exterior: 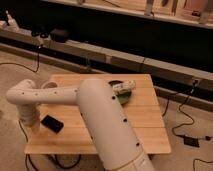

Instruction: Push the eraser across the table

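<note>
Beige floor [15, 75] with black cables [38, 60], long pale ledge [75, 50] beneath a dark wall [125, 35]

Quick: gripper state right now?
Gripper: shut, at the left edge of the table, beside the eraser, which lies ungripped.

Eraser look: 1 small flat black rectangular block.
Eraser [52, 123] pose: lying flat, long side slanting down toward the right.
Eraser place: front-left part of the table, near its left edge, just right of the gripper [33, 129]; contact cannot be told.
Table [145, 120]: square, light wooden top with plank grain.
</note>
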`<state>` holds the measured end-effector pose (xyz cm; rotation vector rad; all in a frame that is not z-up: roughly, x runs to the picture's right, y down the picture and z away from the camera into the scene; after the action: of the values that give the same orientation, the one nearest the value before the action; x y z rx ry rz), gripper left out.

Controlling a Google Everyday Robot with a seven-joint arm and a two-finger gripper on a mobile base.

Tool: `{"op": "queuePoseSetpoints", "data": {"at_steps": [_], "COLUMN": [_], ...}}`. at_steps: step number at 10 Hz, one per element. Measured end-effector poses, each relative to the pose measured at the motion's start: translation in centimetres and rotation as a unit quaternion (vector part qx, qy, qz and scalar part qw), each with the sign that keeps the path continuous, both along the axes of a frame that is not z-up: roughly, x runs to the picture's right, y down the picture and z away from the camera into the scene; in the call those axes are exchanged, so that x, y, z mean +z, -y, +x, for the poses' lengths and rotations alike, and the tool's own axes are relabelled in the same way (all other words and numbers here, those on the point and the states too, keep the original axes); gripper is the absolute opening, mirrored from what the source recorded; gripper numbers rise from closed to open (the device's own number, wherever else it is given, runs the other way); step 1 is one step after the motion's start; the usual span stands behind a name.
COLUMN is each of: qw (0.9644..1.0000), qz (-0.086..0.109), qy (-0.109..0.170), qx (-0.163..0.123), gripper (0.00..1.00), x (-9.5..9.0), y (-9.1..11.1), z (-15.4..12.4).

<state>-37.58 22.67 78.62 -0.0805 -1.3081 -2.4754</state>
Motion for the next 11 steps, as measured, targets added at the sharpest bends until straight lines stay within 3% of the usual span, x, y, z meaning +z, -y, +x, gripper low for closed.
{"op": "queuePoseSetpoints", "data": {"at_steps": [4,11], "qw": [0.9996,0.9980], "qz": [0.015,0.036], "qy": [-0.011,-0.039], "qx": [0.021,0.035], "gripper": [0.00,0.00], "x": [1.9,4.5], "y": [-1.1,0.8], "z": [0.9,2.8]}}
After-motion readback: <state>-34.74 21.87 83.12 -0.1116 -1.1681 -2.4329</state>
